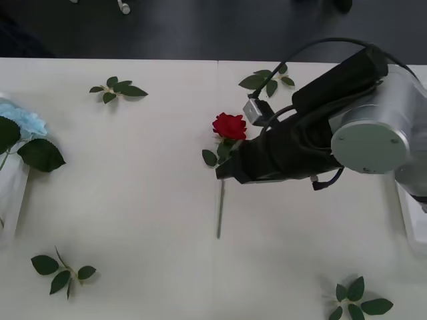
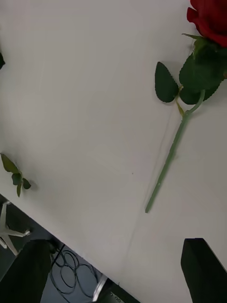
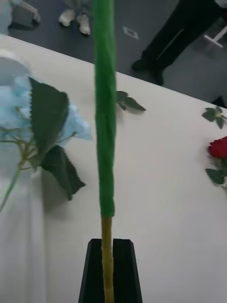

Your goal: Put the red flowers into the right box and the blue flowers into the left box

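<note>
We have one rose (image 1: 229, 125) lying flat near the middle of the bench (image 1: 153, 187), bloom toward the far edge and stem running back toward us. The right gripper (image 1: 227, 170) hangs over the leafy upper part of the stem; in the right wrist view its fingers (image 2: 204, 265) stand wide apart and empty, with the stem's cut end between them and farther off.

To do this pick well, we judge it best to centre the bare stem (image 2: 171, 156) between the fingers, below the leaves, with the fingers across the stem rather than along it, then descend until the tips nearly touch the bench before closing. A thin stem lying flat is likely to slip or roll if caught off-centre.

The left gripper (image 3: 109, 270) is shut on a green stem (image 3: 105, 118) that rises from between its fingers; we cannot tell which bloom it carries. It sits over the left box (image 1: 15, 200), where blue flowers (image 1: 25, 121) lie at the bench's left edge.

Loose leaf sprigs (image 1: 119, 89) are scattered well apart from the rose; none blocks the approach. The right box (image 1: 415, 220) shows its edge beside the right arm.
</note>
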